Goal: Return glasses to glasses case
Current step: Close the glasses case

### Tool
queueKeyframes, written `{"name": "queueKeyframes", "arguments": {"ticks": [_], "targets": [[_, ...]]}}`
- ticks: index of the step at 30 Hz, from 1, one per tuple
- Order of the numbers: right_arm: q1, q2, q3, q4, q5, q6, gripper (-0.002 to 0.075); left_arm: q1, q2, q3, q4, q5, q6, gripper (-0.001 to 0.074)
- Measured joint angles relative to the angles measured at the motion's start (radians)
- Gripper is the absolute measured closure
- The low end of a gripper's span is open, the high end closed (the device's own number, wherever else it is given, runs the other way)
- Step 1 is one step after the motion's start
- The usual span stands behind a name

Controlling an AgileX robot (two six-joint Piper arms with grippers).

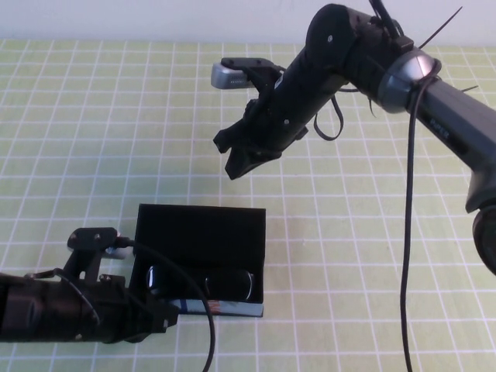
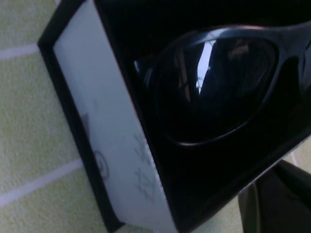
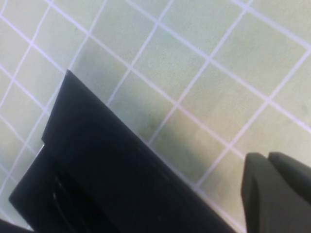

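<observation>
- Left tool (image 1: pixel 159 316) near-left at glasses case (image 1: pixel 203 232) corner, state unclear; glasses (image 1: pixel 203 284) inside.
- Right tool (image 1: pixel 246 152) hovers beyond, empty, fingers together (close lid gently).

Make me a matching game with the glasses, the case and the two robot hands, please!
Things:
1. glasses
2. case
3. left hand
4. right hand

Places or states:
A. raised above the table, behind the case
B. lying inside the case
C. low at the case's left front corner
D. on the table with its lid standing open

Pairs: 1-B, 2-D, 3-C, 4-A
</observation>
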Motion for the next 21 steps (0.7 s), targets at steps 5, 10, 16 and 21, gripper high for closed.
{"name": "queueKeyframes", "arguments": {"ticks": [5,10,16,21], "targets": [[0.0,0.051,-0.009,0.042,0.0,0.006,0.0737,0.0,0.002,0.0,-0.003,-0.002,0.008,0.0738],[0.0,0.129,-0.063,0.059,0.0,0.04,0.0737,0.0,0.002,0.0,-0.003,-0.002,0.01,0.0738],[0.0,0.155,-0.074,0.063,0.0,0.083,0.0737,0.0,0.002,0.0,-0.003,-0.002,0.01,0.0738],[0.014,0.139,-0.025,0.065,-0.006,0.095,0.0737,0.0,0.004,0.0,-0.003,-0.002,0.01,0.0738]]}}
